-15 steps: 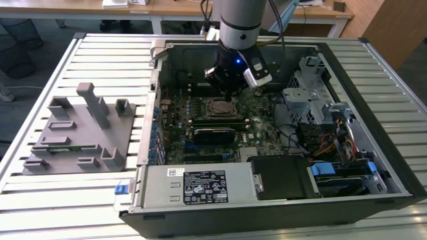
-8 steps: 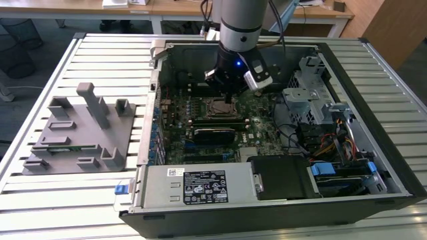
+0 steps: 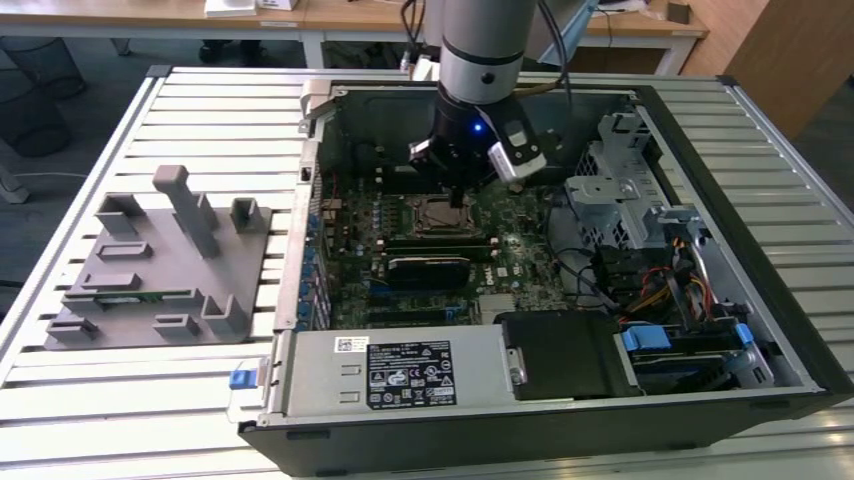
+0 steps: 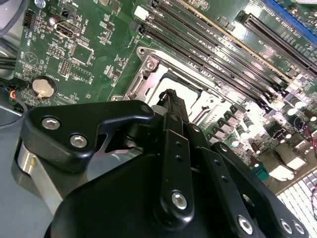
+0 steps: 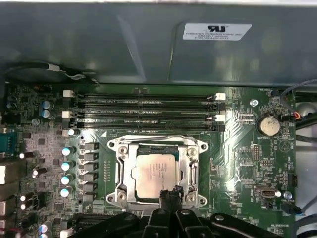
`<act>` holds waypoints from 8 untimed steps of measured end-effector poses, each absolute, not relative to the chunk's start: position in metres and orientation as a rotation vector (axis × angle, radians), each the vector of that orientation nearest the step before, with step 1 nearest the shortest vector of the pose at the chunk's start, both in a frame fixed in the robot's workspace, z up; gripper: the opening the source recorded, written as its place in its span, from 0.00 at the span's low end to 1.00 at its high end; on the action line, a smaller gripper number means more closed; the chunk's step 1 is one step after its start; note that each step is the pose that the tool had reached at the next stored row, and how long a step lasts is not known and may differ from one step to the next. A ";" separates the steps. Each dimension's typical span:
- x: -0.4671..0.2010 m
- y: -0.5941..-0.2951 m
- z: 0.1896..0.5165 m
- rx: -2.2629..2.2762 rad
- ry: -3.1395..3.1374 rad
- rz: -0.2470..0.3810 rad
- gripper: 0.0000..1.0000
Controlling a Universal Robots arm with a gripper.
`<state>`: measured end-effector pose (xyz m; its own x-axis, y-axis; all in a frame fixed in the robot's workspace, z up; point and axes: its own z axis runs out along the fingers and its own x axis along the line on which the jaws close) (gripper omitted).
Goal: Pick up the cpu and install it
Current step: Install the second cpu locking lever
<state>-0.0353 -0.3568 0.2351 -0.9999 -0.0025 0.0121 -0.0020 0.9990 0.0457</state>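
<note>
Gripper (image 5: 171, 194) poised over socket (image 5: 157, 172), cpu (image 5: 154, 174) seated

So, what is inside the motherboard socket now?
The cpu lies in the socket frame, silvery top up. The end effector covers its near edge; whether they touch cannot be seen.

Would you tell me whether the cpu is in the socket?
In: the cpu lies flat inside the socket frame, tool at its edge.
</note>
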 end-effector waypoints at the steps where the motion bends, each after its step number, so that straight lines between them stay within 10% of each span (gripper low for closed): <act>1: -0.035 -0.357 0.238 0.004 -3.129 -0.072 0.11; 8: -0.035 -0.360 0.253 0.003 -3.125 -0.072 0.11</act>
